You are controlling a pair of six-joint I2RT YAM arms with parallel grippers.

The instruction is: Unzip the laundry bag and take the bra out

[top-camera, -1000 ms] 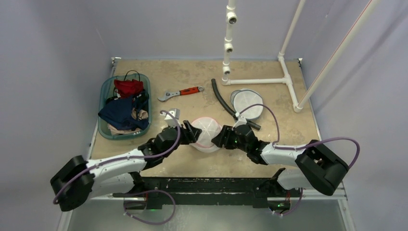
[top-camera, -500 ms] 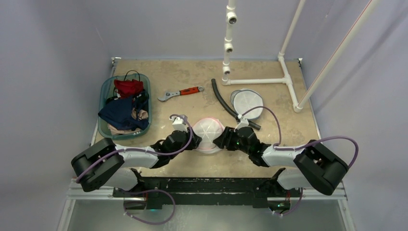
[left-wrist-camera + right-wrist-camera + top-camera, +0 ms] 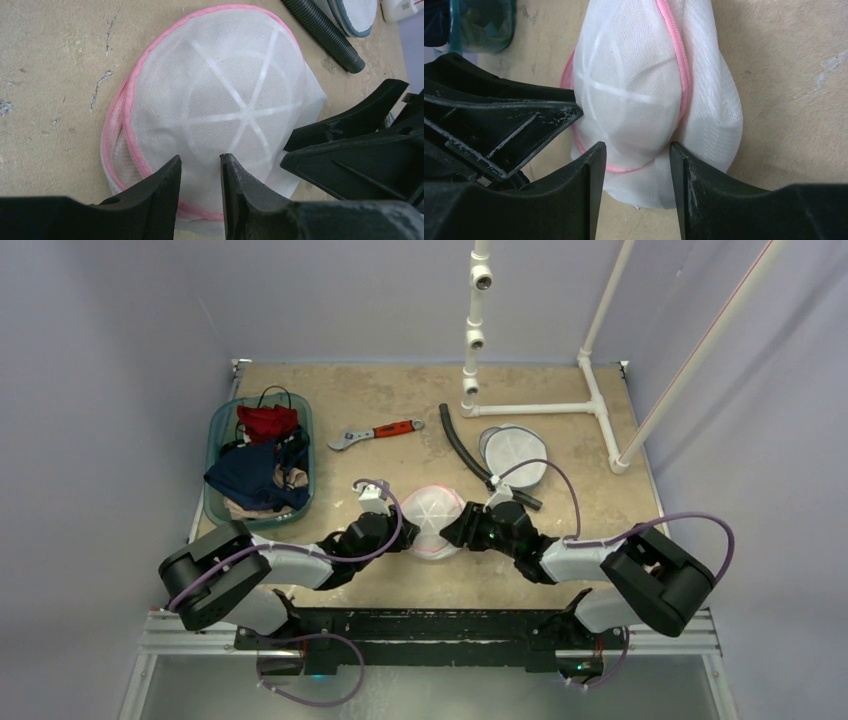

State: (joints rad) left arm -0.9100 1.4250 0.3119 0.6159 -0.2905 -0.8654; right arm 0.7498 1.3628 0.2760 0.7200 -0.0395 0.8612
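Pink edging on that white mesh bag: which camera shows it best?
The left wrist view: the pink edging runs in a long arc around the bag, close up. The right wrist view shows a shorter stretch; the top view only a faint rim.

Right gripper [image 3: 636, 150], jaws spread, straddles one end of white mesh laundry bag [image 3: 644, 75] with pink zipper [image 3: 681, 60].

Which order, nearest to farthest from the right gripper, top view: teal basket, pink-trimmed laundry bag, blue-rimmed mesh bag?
From the right gripper:
1. pink-trimmed laundry bag, just off its tips, centre
2. blue-rimmed mesh bag, farther back
3. teal basket, far left edge
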